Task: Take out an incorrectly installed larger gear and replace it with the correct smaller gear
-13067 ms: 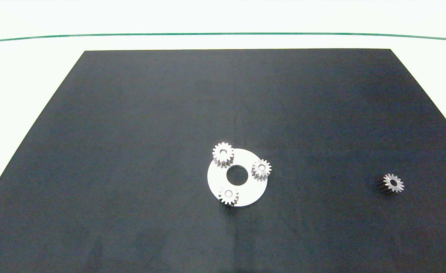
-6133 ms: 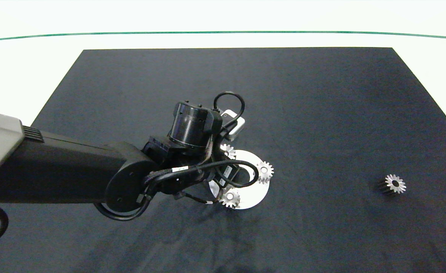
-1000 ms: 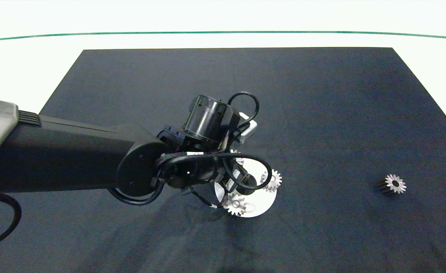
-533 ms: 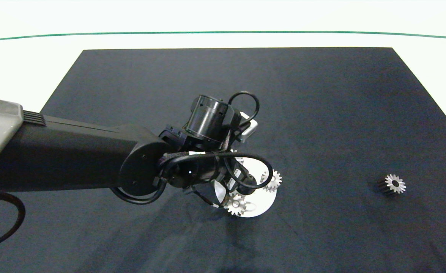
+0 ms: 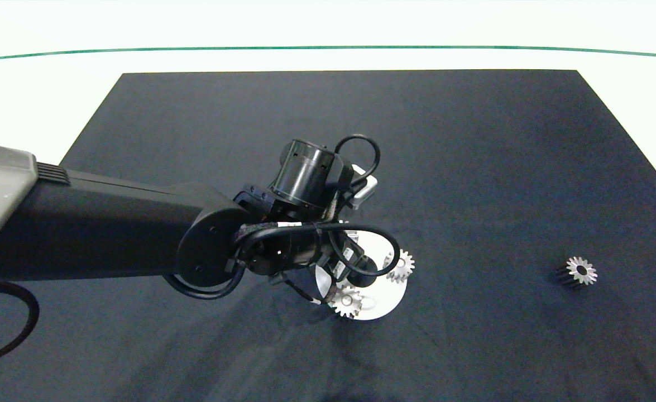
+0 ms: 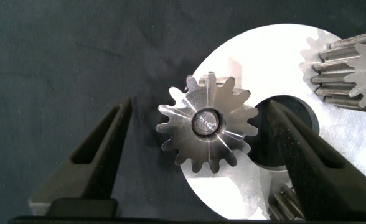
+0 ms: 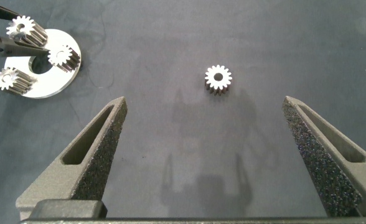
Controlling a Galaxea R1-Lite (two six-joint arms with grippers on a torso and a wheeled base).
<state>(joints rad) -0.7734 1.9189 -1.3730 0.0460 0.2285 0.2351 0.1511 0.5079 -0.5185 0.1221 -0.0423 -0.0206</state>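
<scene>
Larger gear (image 6: 206,129) & disc (image 6: 282,62) – shiny metal; mat (image 5: 473,167) – matt dark cloth

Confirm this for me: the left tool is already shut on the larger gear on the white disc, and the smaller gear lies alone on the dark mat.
Not quite. The left wrist view shows the left tool open, its fingers on either side of the larger gear with gaps, not shut on it. The rest holds: that gear sits on the white disc, and the smaller gear lies alone on the dark mat.
</scene>
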